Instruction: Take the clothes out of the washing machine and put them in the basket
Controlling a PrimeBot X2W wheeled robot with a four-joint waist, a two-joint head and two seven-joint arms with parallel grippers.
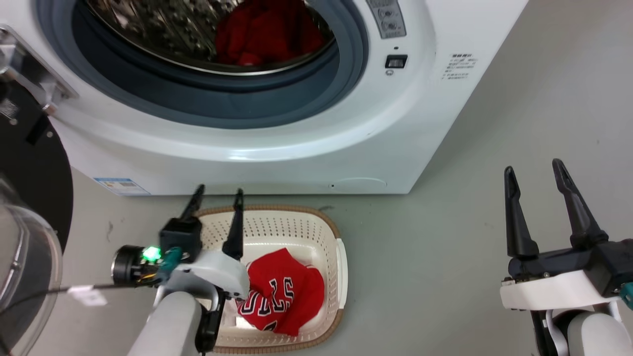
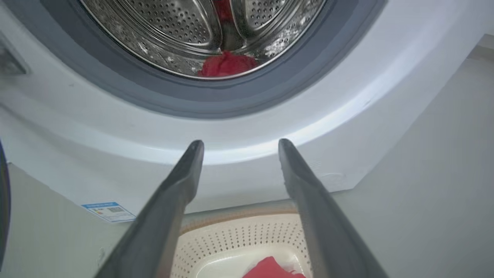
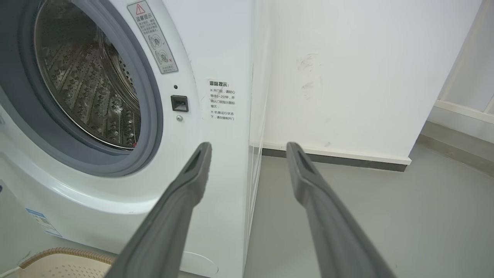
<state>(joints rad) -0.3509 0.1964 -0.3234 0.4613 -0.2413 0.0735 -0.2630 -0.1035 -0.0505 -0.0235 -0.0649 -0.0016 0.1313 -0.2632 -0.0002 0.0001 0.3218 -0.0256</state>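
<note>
The white washing machine (image 1: 306,148) stands with its door swung open. A plain red garment (image 1: 267,34) lies in the steel drum, seen low in the drum (image 2: 225,65) from the left wrist. On the floor in front sits the cream basket (image 1: 329,227) with a red lettered jersey (image 1: 282,296) in it. My left gripper (image 1: 217,194) hovers open and empty over the basket's left rear part, fingers pointing at the machine. My right gripper (image 1: 534,170) is open and empty, out over the floor to the right of the basket.
The open glass door (image 1: 24,257) with its black rim stands at the far left, close to my left arm. Grey floor (image 1: 445,257) stretches right of the basket. A white wall (image 3: 347,77) with a dark skirting runs beside the machine.
</note>
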